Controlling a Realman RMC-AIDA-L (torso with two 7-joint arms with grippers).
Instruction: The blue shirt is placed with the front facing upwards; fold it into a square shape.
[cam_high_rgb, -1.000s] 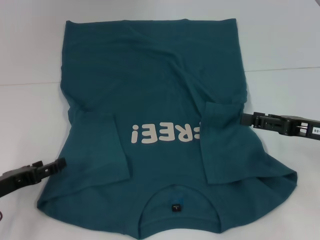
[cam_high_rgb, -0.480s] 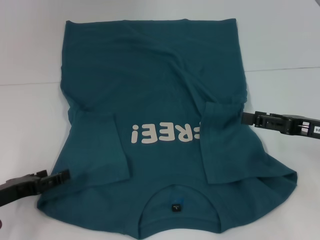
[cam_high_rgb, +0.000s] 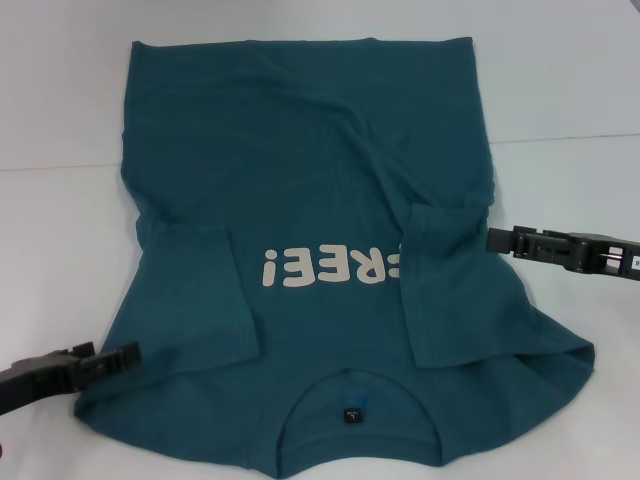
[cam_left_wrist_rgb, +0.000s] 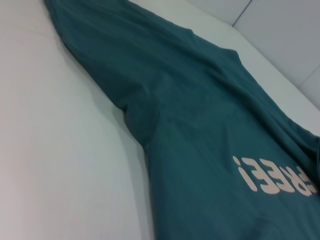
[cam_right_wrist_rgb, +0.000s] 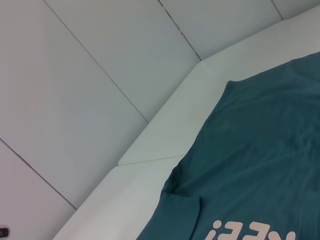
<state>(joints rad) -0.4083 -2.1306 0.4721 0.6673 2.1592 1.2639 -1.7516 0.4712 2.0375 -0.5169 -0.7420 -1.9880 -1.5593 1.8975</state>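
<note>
Since half a second ago little has changed: the left claw sits in the same spot at the lower left of the head view, after dropping down from a second ago, and the right claw has edged slightly toward the right of the frame.

The left claw's tip is at the lower-left edge of the blue shirt, by the folded-in sleeve; it has no hold of cloth, but whether it is open cannot be told. The right claw's tip is held above the shirt's right edge at mid-height, beside the other folded sleeve; its opening cannot be told either.

The shirt lies spread front-up across the centre of the white bench, collar toward the bottom of the frame, its cream lettering upside down, both sleeves folded inward. The right wrist view shows pale panelled wall behind the bench.
</note>
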